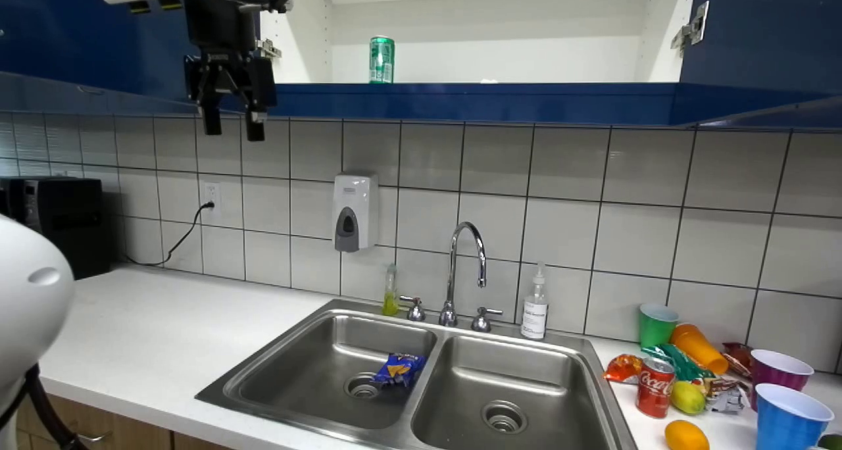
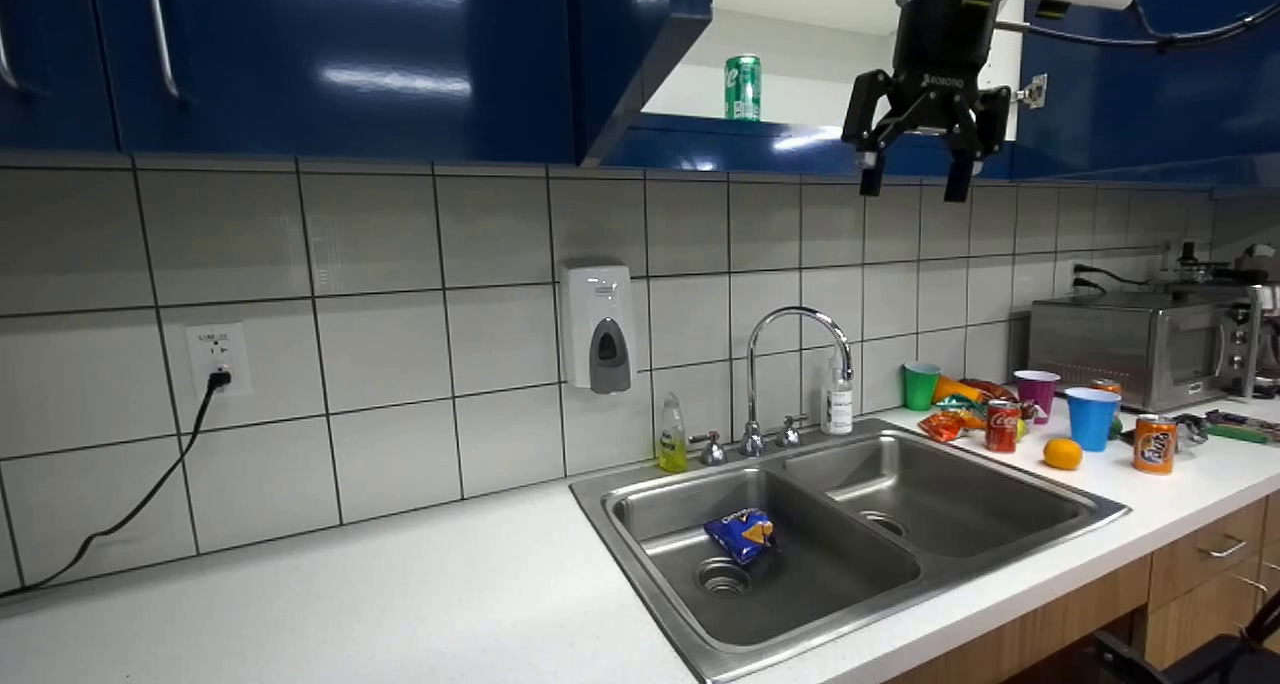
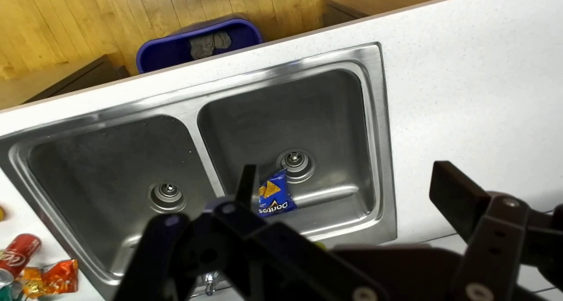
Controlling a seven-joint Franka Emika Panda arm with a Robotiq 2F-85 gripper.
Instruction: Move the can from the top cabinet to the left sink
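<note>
The green can [image 1: 381, 60] stands upright near the front of the open top cabinet [image 1: 487, 101]; in an exterior view the can [image 2: 742, 87] also shows above the blue cabinet edge [image 2: 700, 146]. My gripper [image 1: 233, 131] points down, open and empty, out in front of the cabinet and apart from the can; it also shows in an exterior view [image 2: 913, 184]. In the wrist view my open fingers [image 3: 347, 182] frame the left sink [image 3: 316, 107] far below, with nothing between them. The can is out of the wrist view. The left sink [image 1: 289, 377] holds a blue chip bag [image 1: 400, 369].
Open blue cabinet doors [image 1: 763, 42] flank the cabinet opening. A faucet [image 1: 483, 252], a wall soap dispenser [image 1: 355, 206] and a white soap bottle [image 1: 535, 308] stand behind the sink. Cups, a red can [image 1: 655, 387] and wrappers lie right of the right basin [image 1: 513, 384].
</note>
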